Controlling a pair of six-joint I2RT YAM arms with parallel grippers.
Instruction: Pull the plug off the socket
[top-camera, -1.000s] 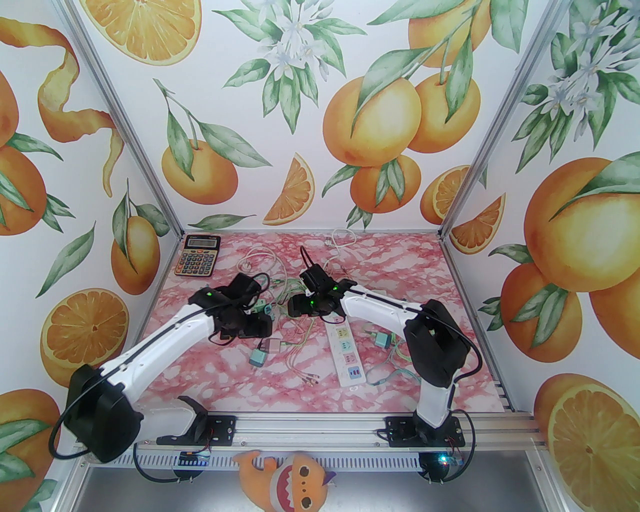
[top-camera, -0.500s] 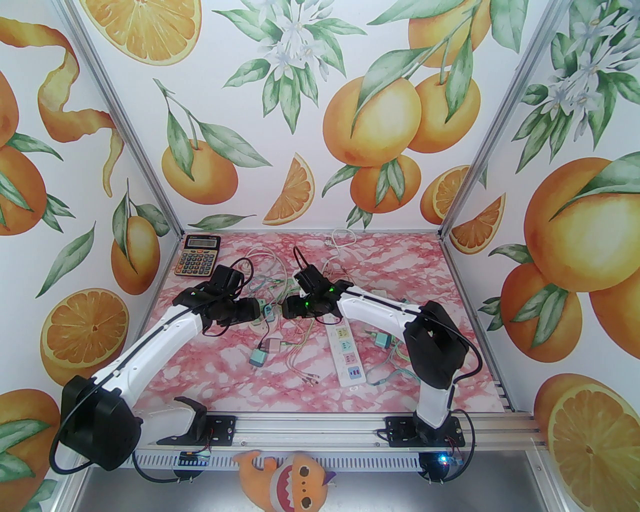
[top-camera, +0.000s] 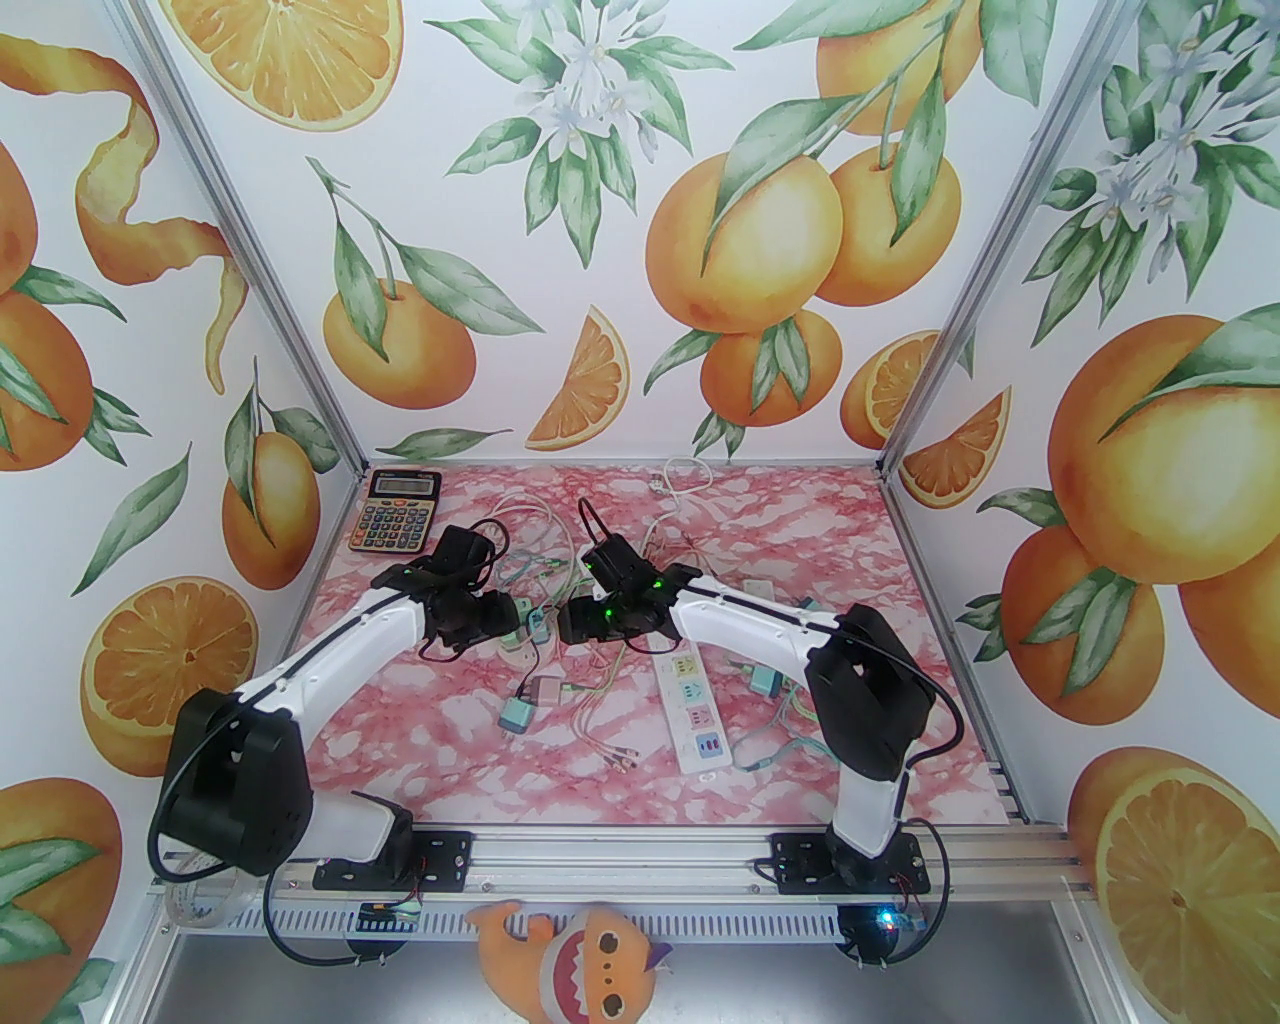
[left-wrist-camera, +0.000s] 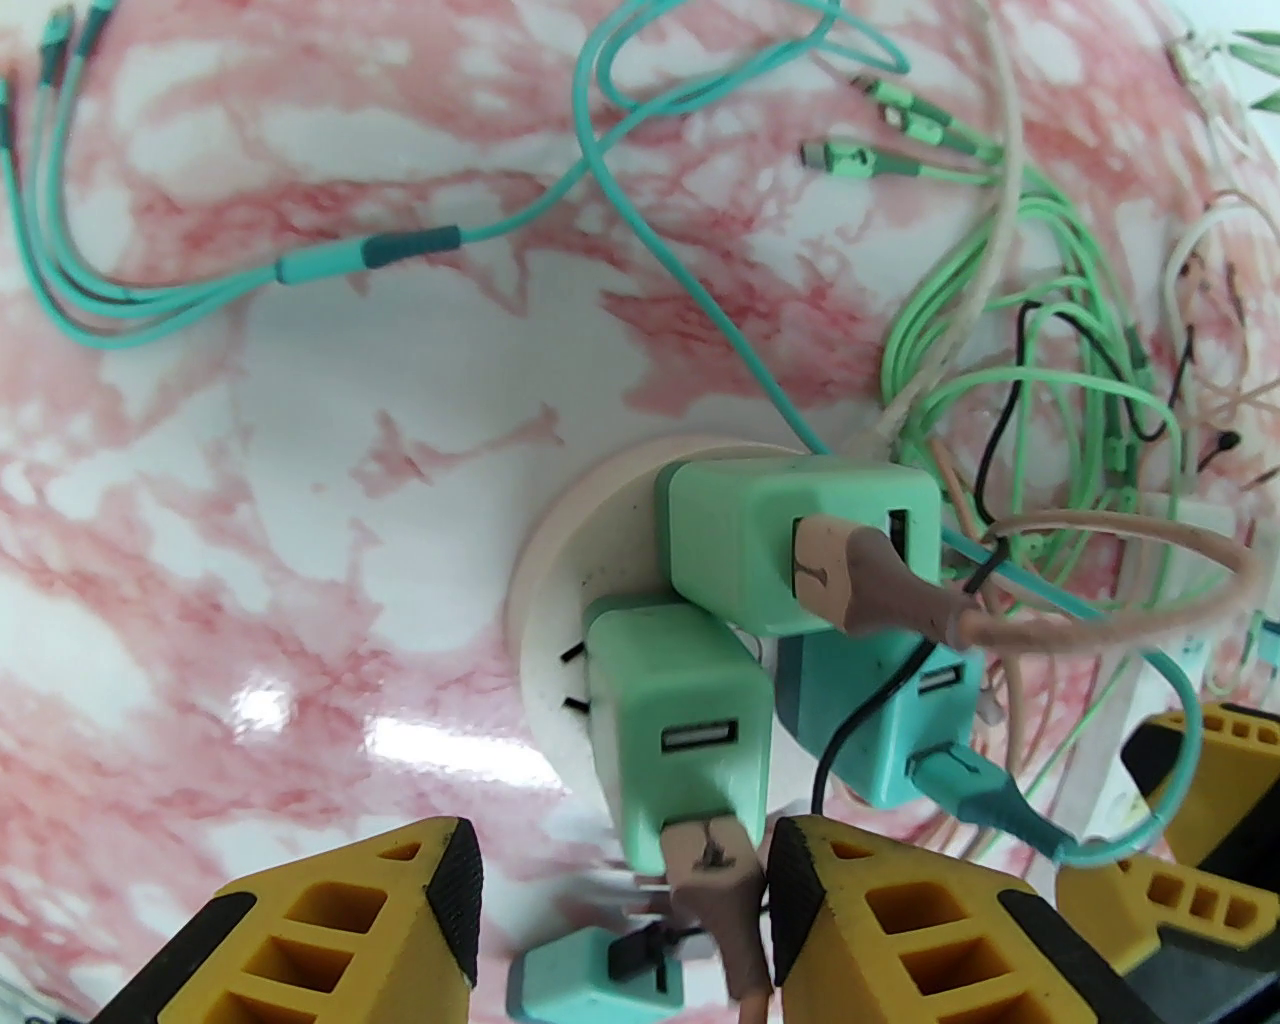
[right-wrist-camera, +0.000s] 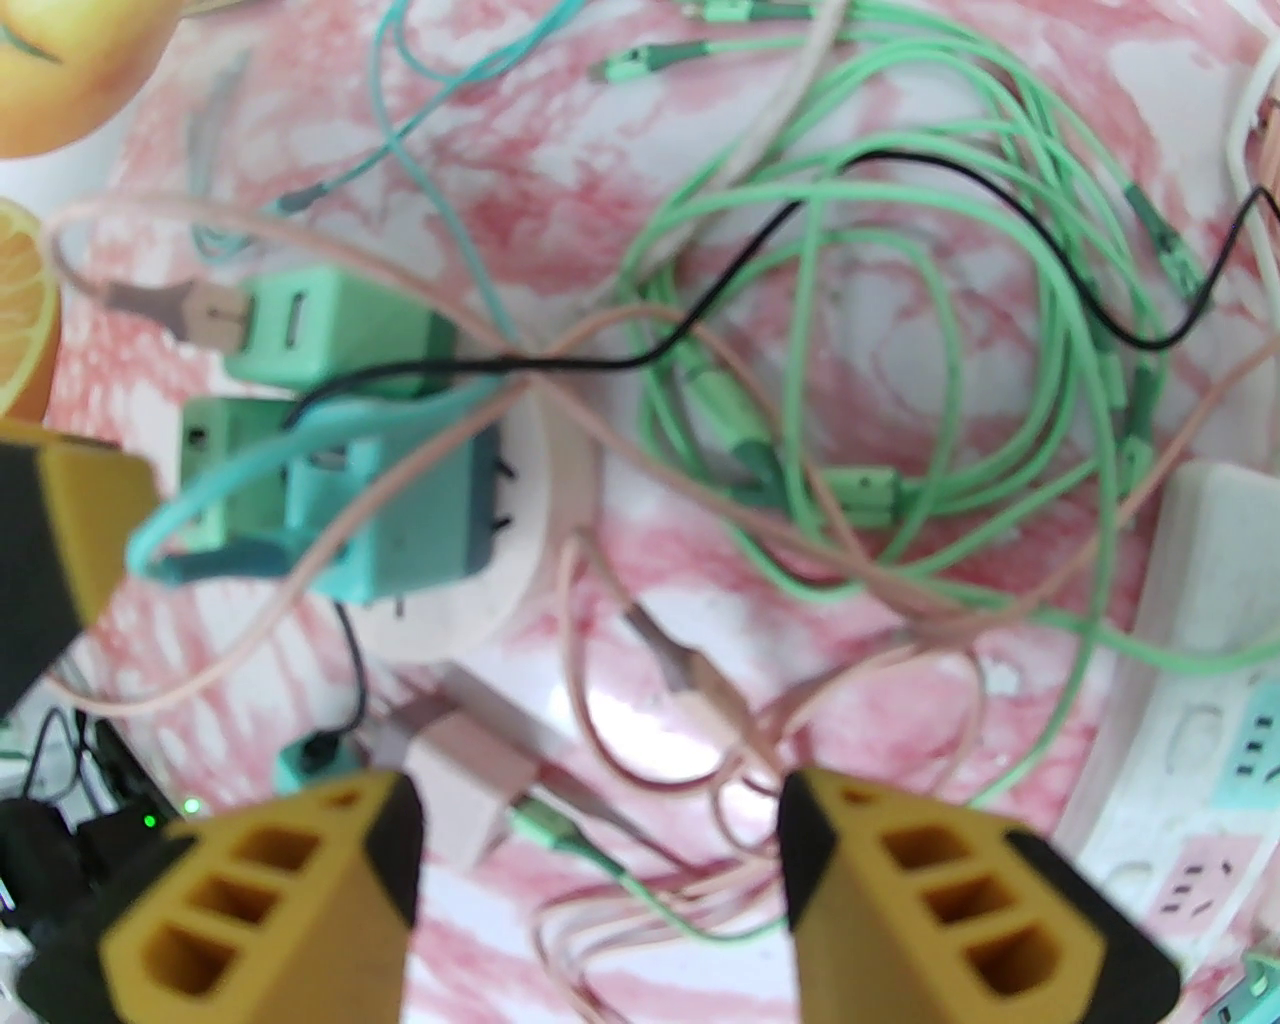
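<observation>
The round pale socket (left-wrist-camera: 545, 600) lies flat on the pink marbled tabletop (left-wrist-camera: 200, 450), about in the middle, between the two arms. Three chargers stand in it close together. There is a mint plug (left-wrist-camera: 760, 540) on the far side and a teal plug (left-wrist-camera: 890, 730) beside it. A light green plug (left-wrist-camera: 680, 710) is on the near side, with a brown USB connector (left-wrist-camera: 715, 880) in its end.

The left fingers (left-wrist-camera: 890, 920) are apart, one at each side of the light green plug. One pad is just beside the connector and the other stands clear, so they clamp nothing. The right fingers (right-wrist-camera: 940, 900) are also apart and hold nothing. They hang over cables next to the socket, near the teal plug.

On the left arm's side of the socket the tabletop is bare up to the side wall (top-camera: 150, 450), and its near left part is bare up to the metal rail (top-camera: 620, 860).

On the other side lies a tangle of green cables (right-wrist-camera: 900, 400). A pink cable (right-wrist-camera: 700, 480) and a thin black wire (right-wrist-camera: 700, 330) cross over the plugs. A pink adapter (right-wrist-camera: 465, 790) and a loose teal charger (top-camera: 517, 714) lie just in front of the socket. A white power strip (top-camera: 690, 705) lies further toward the right arm. A calculator (top-camera: 395, 510) sits in the far left corner, well apart.
</observation>
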